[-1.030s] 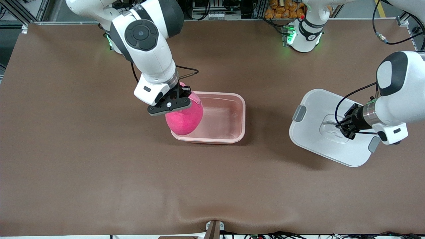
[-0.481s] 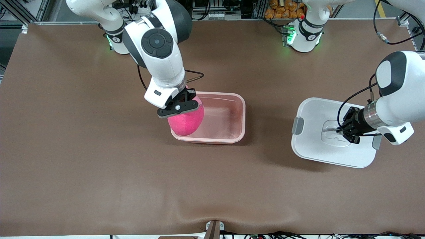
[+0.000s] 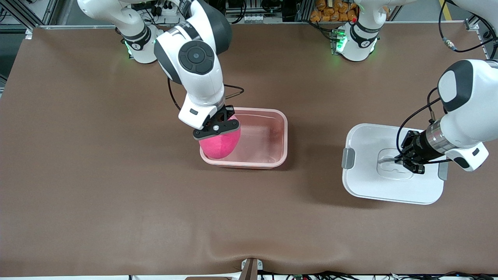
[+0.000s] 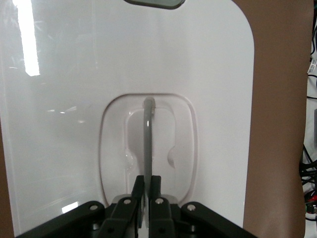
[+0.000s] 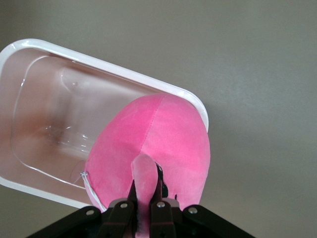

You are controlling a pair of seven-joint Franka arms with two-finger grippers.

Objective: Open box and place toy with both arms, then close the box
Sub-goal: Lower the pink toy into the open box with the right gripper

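The right gripper (image 3: 216, 128) has its 2 fingers pinched on the pink toy (image 3: 220, 142), hanging over the open tub's (image 3: 278, 136) end toward the right arm, while the left gripper (image 3: 408, 160) clamps the handle (image 4: 147, 139) of the white lid (image 3: 365, 182) toward the left arm's end of the table.

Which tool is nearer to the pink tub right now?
Right. The right tool holds the toy over the tub, at its right-arm end. The left tool is off toward the left arm's end of the table, gripping the lid's handle.
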